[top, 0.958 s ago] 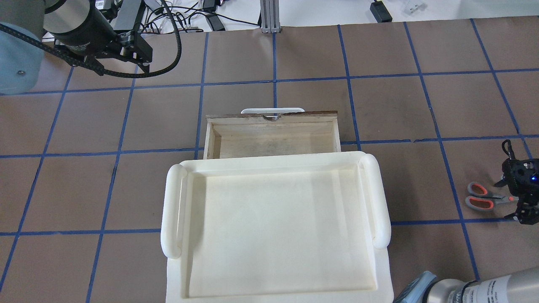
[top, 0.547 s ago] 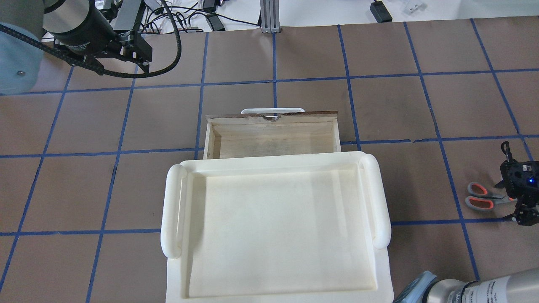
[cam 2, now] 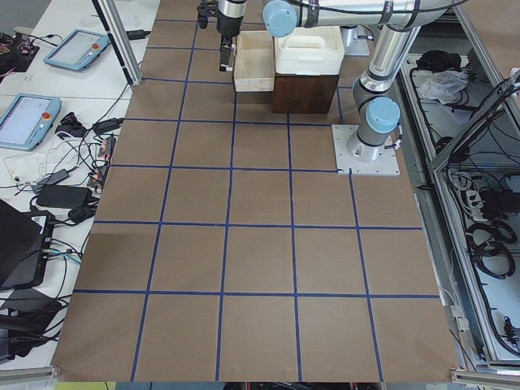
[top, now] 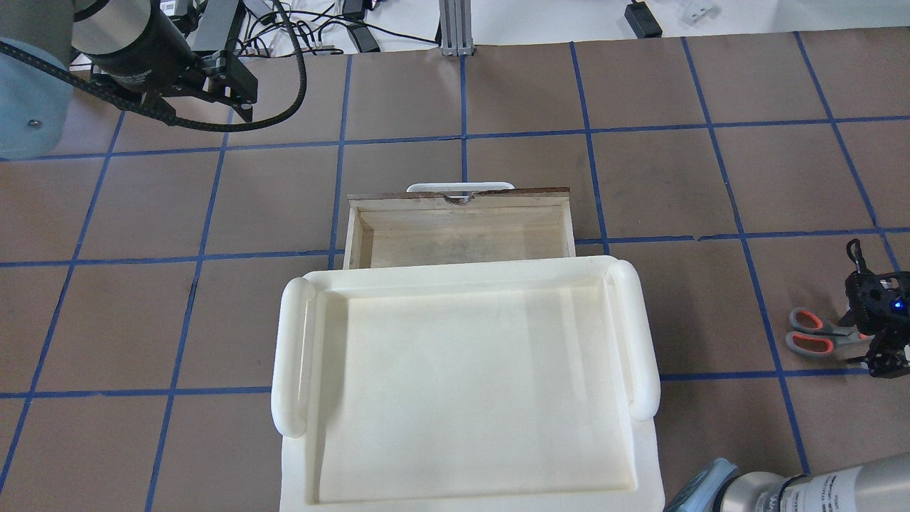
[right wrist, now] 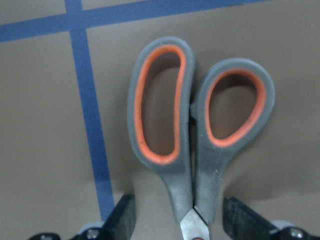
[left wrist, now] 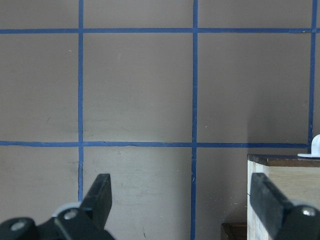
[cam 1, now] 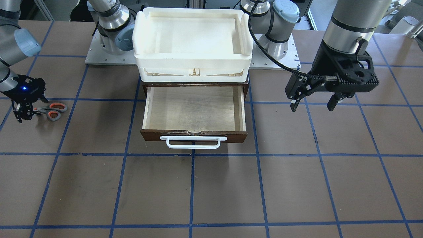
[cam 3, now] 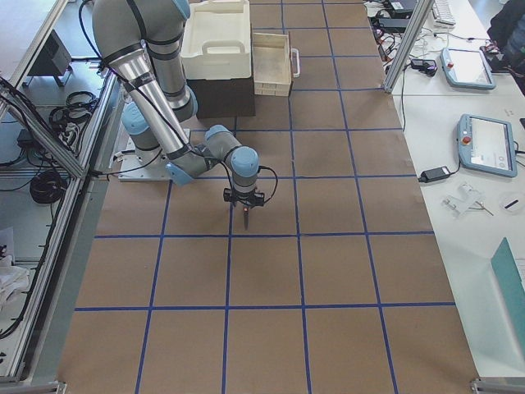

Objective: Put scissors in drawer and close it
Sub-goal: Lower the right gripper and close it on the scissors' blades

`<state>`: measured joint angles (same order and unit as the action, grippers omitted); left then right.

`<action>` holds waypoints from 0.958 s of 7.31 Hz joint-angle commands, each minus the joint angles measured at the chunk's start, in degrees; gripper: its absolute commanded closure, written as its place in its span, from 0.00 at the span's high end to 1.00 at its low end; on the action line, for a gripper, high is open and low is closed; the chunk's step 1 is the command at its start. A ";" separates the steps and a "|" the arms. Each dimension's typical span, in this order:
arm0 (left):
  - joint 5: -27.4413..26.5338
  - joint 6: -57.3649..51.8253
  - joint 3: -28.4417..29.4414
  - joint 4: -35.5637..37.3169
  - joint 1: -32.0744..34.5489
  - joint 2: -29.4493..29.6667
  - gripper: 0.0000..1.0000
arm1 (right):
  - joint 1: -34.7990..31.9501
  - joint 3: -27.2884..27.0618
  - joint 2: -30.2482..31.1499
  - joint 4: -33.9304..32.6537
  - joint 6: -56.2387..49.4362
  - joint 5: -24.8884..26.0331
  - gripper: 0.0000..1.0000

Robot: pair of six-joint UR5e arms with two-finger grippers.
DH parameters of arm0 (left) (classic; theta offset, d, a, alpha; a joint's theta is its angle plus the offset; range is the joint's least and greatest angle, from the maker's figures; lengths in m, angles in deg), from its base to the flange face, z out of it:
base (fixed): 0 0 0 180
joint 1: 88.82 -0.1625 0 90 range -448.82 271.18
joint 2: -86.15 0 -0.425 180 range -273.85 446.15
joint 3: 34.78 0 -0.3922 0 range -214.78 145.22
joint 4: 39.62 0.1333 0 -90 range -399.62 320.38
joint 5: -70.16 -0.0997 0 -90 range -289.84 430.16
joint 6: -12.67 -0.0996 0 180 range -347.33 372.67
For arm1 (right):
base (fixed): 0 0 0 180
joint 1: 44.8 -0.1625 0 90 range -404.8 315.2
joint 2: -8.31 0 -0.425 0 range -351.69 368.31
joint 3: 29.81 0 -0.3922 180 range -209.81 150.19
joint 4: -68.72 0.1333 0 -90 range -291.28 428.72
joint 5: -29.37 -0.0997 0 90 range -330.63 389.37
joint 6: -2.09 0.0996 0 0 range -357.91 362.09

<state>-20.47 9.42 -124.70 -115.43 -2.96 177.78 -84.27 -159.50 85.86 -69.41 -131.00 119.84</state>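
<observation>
Over on the robot's right, the scissors [top: 817, 333] lie flat on the tabletop [cam 1: 297, 185], well clear of the drawer [cam 1: 152, 135], orange-lined loops pointing toward the middle. The right fingers [right wrist: 126, 215] are down at tabletop level and spread apart, one on each side of the scissors' neck just below the loops. The wrist view shows a gap on one side, and the other finger is just beside the grey shank, so nothing is gripped. The drawer is pulled out from under the white tray [cam 1: 191, 62], its pale plywood floor showing and its white bar handle [cam 1: 193, 142] facing away from the robot. The left fingers [left wrist: 100, 192] hang above the tabletop, released and holding nothing, off to the drawer's side with its corner just in the wrist view.
</observation>
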 commanded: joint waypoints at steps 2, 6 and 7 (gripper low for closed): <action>0.01 0.00 0.01 0.05 0.01 -0.05 1.00 | -0.17 0.22 0.24 0.31 0.46 0.14 0.67; 0.01 0.00 0.01 0.23 0.01 -0.05 1.00 | -0.52 0.22 1.29 0.41 0.64 0.14 0.60; 0.10 0.00 0.01 0.14 0.01 -0.13 1.00 | -0.52 0.22 1.29 0.49 0.55 0.05 0.59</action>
<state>-20.42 9.45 -124.69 -115.23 -2.95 177.71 -84.76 -159.27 87.09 -68.99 -130.41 119.93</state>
